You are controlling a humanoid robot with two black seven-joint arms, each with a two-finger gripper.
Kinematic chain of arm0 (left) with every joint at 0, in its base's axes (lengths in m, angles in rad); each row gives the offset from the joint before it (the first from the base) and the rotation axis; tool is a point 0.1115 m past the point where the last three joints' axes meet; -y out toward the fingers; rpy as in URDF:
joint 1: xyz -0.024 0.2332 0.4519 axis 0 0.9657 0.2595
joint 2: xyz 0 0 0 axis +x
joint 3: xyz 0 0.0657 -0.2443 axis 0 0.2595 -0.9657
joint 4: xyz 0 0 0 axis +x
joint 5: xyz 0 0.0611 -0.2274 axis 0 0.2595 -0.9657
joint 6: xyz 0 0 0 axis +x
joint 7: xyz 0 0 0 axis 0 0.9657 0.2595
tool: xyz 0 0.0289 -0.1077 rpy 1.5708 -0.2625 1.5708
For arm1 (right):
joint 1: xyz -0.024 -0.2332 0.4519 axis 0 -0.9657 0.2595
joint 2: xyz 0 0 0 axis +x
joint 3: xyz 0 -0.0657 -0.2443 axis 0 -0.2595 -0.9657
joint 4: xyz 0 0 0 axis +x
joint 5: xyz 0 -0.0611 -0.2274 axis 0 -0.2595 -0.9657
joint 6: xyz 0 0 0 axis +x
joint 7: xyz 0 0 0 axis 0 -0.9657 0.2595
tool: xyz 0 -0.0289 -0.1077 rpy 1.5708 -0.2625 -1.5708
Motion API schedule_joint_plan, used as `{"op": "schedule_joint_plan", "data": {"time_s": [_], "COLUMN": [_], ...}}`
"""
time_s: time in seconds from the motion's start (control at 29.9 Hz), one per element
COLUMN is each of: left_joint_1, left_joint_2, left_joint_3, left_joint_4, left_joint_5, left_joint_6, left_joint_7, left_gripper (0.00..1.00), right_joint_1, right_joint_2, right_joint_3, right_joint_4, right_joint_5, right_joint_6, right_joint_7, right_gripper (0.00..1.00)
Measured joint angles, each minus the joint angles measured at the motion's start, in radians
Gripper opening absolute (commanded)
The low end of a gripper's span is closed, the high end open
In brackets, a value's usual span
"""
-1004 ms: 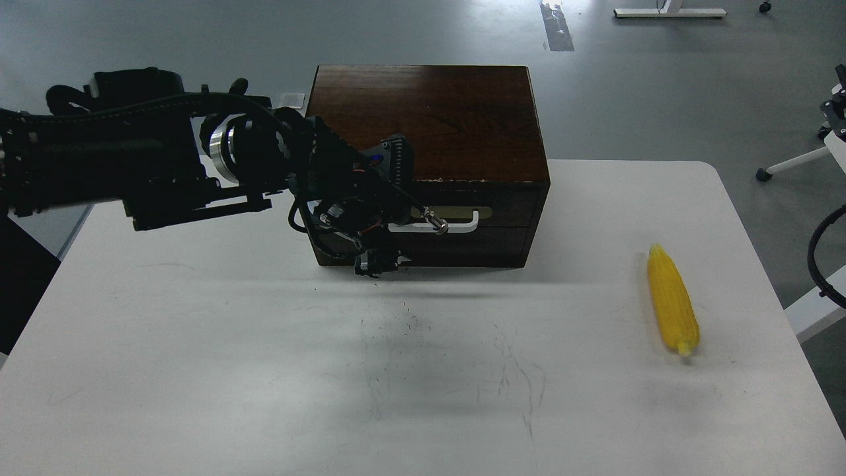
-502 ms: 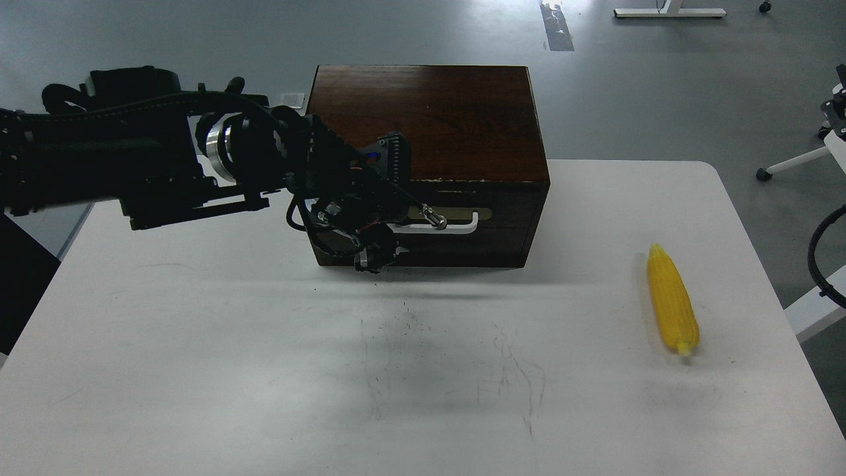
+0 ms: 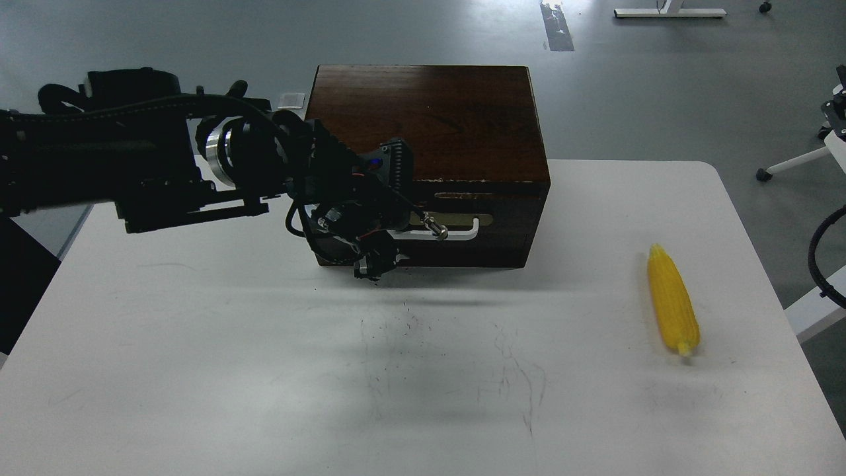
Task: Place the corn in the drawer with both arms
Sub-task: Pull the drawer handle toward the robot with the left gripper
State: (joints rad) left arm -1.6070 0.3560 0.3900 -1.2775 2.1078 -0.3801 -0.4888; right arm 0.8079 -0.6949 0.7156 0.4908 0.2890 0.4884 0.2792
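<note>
While corn [image 3: 673, 300] lies far right on the bench [image 3: 198, 370], left pincer [image 3: 390, 228] sits at the drawer [image 3: 502, 221] handle [image 3: 456, 228]; grip unclear. Step, I judge: opening. Next: straight outward pull.

Box [image 3: 423, 122] is sitting at the back middle of the table [image 3: 198, 370], overhanging the far edge. Drawer [image 3: 489, 218] is sitting in the box's front, facing the near side, above the plain panel [image 3: 476, 250]. Left arm [image 3: 132, 158] is reaching in from the left, its gripper [image 3: 390, 225] sitting right at the drawer's handle [image 3: 462, 227]. Corn [image 3: 673, 301] is lying on the table well right of the box, nearer the front, close to the right edge.
</note>
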Motion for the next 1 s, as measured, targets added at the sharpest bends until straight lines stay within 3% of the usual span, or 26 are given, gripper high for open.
{"op": "schedule_joint_plan", "data": {"time_s": [0.3,1.0], "left_joint_1": [-0.013,-0.019], "left_joint_2": [0.018,0.021], "left_joint_3": [-0.001,-0.002], "left_joint_4": [-0.064,-0.091], "left_joint_5": [0.000,-0.002], "left_joint_6": [-0.028,-0.048], "left_joint_7": [0.000,0.000], "left_gripper": [0.40,0.41], "right_joint_1": [0.000,0.004], "right_joint_2": [0.000,-0.013], "right_joint_3": [-0.001,-0.001], "right_joint_4": [-0.025,-0.027], "right_joint_5": [-0.001,0.001], "right_joint_6": [0.000,0.000], "right_joint_7": [0.000,0.000], "right_gripper": [1.00,1.00]}}
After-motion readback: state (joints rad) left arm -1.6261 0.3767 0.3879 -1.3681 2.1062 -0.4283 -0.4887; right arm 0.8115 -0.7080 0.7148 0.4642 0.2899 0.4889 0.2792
